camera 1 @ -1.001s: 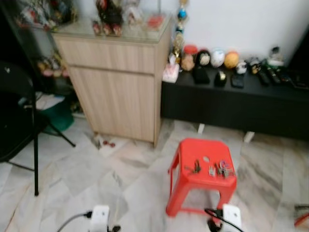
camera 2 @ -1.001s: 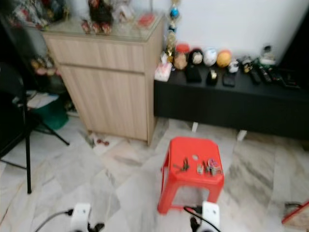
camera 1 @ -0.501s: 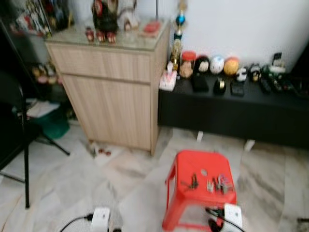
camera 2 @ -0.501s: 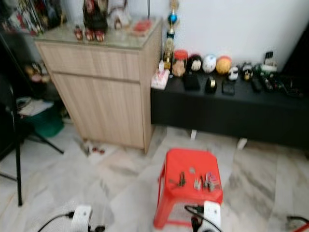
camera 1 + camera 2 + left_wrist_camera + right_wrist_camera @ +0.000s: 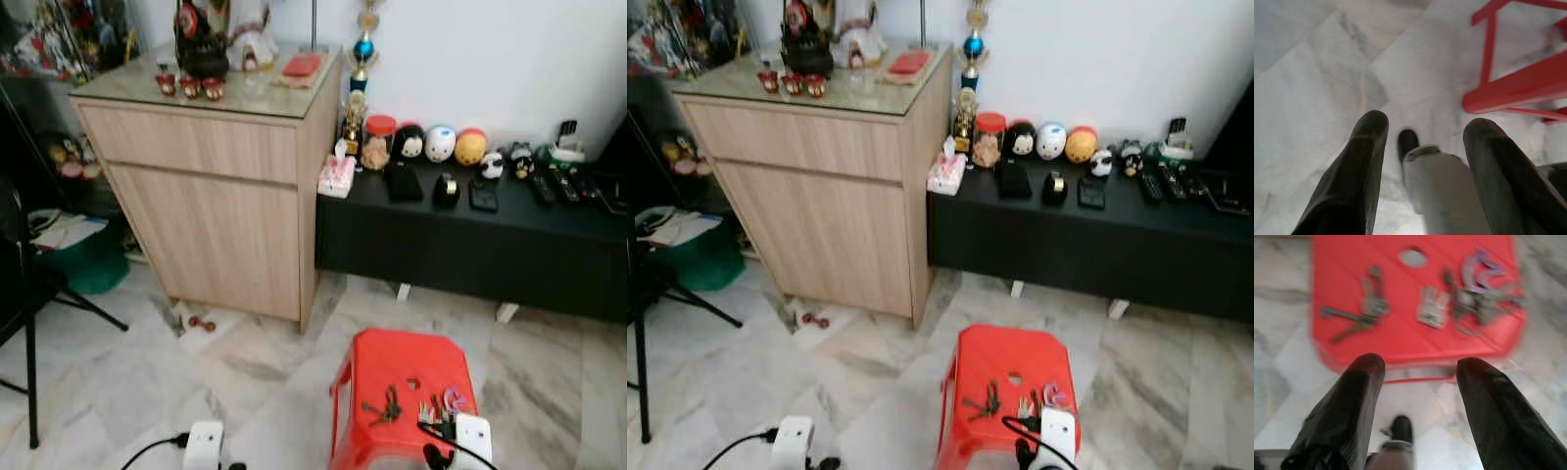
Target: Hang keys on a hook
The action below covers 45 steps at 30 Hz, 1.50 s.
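A red plastic stool (image 5: 392,362) stands on the marble floor just ahead of me. Three bunches of keys lie on its seat: a dark bunch (image 5: 1359,316), a small silver bunch (image 5: 1431,308) and a bunch with a purple ring (image 5: 1480,293). My right gripper (image 5: 1418,364) hangs open above the stool's near edge, holding nothing. Its white wrist (image 5: 472,438) shows at the stool's front right corner. My left gripper (image 5: 1422,132) is open over the floor beside the stool's legs (image 5: 1513,88), and its wrist (image 5: 203,443) is low on the left.
A wooden cabinet (image 5: 216,186) with figurines on its glass top stands at the back left. Beside it a low black bench (image 5: 470,235) carries round figures and remotes against the white wall. A black chair (image 5: 24,313) and a green bin (image 5: 83,269) are at the left.
The whole view has shifted: the stool now sits lower and closer in the picture, and the cabinet top shows more fully. The keys lie as before, and both arms hang the same.
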{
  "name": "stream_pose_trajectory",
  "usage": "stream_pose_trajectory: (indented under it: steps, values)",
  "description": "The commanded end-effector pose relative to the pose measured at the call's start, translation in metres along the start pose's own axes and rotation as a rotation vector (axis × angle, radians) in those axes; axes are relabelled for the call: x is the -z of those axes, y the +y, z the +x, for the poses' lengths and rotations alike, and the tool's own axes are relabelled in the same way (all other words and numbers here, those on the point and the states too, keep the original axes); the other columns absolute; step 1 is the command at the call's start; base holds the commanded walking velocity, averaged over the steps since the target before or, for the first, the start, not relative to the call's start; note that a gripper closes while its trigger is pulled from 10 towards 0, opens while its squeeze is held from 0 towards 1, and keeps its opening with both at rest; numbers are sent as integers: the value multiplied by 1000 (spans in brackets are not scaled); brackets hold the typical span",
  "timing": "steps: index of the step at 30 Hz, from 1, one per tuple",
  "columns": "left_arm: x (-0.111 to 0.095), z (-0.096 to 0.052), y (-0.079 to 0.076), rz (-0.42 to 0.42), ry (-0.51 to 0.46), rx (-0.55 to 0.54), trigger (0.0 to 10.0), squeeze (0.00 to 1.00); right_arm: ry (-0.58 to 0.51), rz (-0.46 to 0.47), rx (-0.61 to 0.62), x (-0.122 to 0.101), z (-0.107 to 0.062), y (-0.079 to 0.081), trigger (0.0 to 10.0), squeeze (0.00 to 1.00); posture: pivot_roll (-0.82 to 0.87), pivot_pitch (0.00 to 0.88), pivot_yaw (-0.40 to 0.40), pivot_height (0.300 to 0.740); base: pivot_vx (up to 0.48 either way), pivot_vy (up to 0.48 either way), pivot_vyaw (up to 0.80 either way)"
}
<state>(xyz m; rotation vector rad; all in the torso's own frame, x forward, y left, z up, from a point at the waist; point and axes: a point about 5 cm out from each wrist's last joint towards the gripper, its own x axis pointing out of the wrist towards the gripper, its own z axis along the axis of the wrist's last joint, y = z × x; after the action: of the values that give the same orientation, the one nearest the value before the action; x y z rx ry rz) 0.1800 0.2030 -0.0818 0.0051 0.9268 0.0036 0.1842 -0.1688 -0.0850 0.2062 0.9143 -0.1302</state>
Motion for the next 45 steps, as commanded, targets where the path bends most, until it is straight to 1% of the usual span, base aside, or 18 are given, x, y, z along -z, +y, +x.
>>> stream_pose_trajectory:
  steps: [1, 16, 19, 25, 30, 37, 45]
  values:
    - [3, 0, -3, -3, 8, 11, 10000, 0, -5, 3, 5, -1, 0, -3, 10000, 0, -6, 0, -60, 740, 0, 0, 0]
    - [5, 0, -4, -36, 19, 5, 10000, 0, -19, 14, 21, -2, 0, -3, 10000, 0, -6, 0, -61, 740, 0, 0, 0]
    - [5, 0, -3, -36, 20, 5, 10000, 0, -27, 42, 38, -1, -1, -4, 10000, 0, -6, 0, -61, 740, 0, 0, 0]
    - [6, -1, -3, -35, 22, 7, 10000, 0, -29, 49, 49, 0, -1, -4, 10000, 0, -5, 0, -58, 740, 0, 0, 0]
    - [6, -1, -3, -30, 25, 10, 10000, 0, -28, 50, 54, 0, -1, -4, 10000, 0, -1, 0, -54, 740, 0, 0, -800]
    - [7, -1, -3, -30, 26, 9, 10000, 0, -34, 49, 51, 0, -1, -4, 10000, 0, 1, 0, -55, 740, 0, 0, 0]
    - [7, -1, -3, -30, 26, 10, 10000, 0, -37, 50, 46, 0, -1, -4, 10000, 0, -1, 0, -55, 740, 0, 372, 0]
